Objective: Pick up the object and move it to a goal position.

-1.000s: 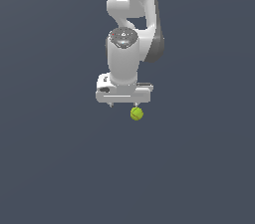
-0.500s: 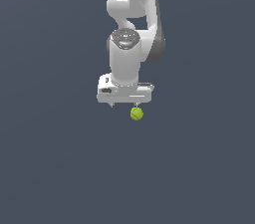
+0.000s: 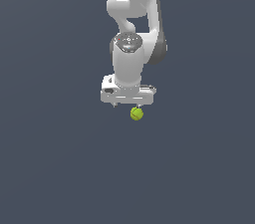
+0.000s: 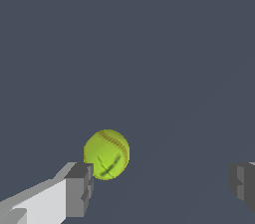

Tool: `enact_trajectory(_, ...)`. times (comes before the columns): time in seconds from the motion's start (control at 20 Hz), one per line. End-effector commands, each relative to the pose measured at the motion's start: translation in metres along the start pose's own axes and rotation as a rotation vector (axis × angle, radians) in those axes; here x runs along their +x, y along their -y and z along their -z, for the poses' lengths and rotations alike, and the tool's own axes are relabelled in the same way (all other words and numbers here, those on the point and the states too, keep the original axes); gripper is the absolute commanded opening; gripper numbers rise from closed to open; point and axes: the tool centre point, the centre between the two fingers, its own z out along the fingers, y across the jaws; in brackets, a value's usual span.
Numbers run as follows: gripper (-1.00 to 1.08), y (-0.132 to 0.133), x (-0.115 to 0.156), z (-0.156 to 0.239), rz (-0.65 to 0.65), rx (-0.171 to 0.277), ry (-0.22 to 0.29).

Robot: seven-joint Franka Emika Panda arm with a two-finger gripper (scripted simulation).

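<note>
The small yellow-green ball (image 3: 137,114) with seam lines lies on the dark grey floor just below the white hand. My gripper (image 3: 127,104) hangs right above it, pointing down. In the wrist view the ball (image 4: 106,154) sits just ahead of one grey fingertip (image 4: 79,188), inside the span of the jaws but far off to that side. The gripper (image 4: 162,188) is wide open and empty; the other fingertip (image 4: 243,183) is far from the ball. Whether the near fingertip touches the ball cannot be told.
Only the plain dark grey floor (image 3: 60,168) surrounds the ball, and the white arm (image 3: 132,29) rises above the hand in the exterior view.
The hand has come down a little toward the ball. The ball has not moved. The jaws have stayed open.
</note>
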Motion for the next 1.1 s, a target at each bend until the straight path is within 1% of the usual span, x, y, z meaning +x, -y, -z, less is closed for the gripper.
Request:
enact_trajectory(0.0, 1.00, 0.004, -0.002, -0.005, -0.042, 0.003, 0.000)
enact_trajectory(0.75, 1.00, 0.035, -0.024, -0.044, -0.400, 0.019, 0.003)
enact_trajectory(1.05, 1.00, 0.043, -0.031, -0.055, -0.509, 0.022, 0.004)
